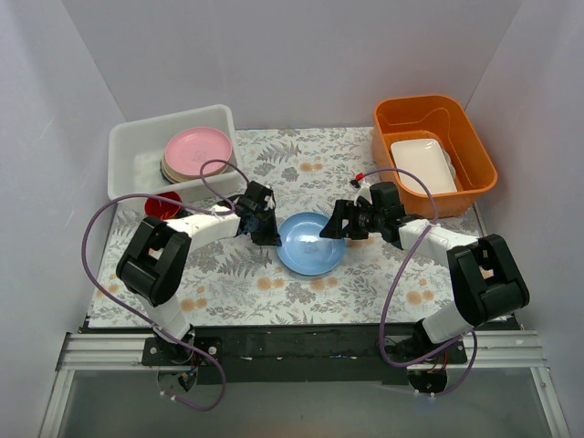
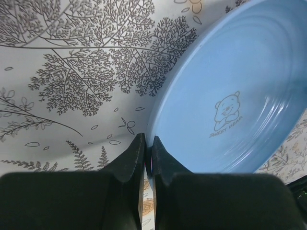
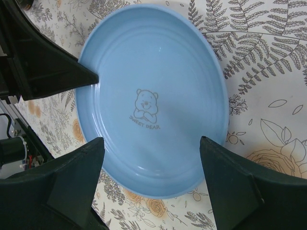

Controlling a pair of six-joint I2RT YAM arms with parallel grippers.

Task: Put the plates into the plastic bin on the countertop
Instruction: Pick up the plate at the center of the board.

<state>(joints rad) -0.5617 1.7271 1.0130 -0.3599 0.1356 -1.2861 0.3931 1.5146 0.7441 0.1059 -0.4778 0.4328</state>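
A light blue plate (image 1: 310, 243) with a bear print lies at the middle of the fern-print countertop (image 1: 228, 283). My left gripper (image 1: 271, 234) is shut on its left rim; in the left wrist view the fingertips (image 2: 139, 143) pinch the edge of the plate (image 2: 230, 86). My right gripper (image 1: 336, 229) is open at the plate's right side; in the right wrist view it (image 3: 149, 141) straddles the near rim of the plate (image 3: 153, 62) without touching. The white plastic bin (image 1: 128, 151) at back left holds a stack of plates topped by a pink one (image 1: 196, 151).
A red mug (image 1: 162, 203) stands just in front of the bin, beside my left arm. An orange tub (image 1: 474, 146) at back right holds a white rectangular dish (image 1: 423, 166). White walls close in the back and sides.
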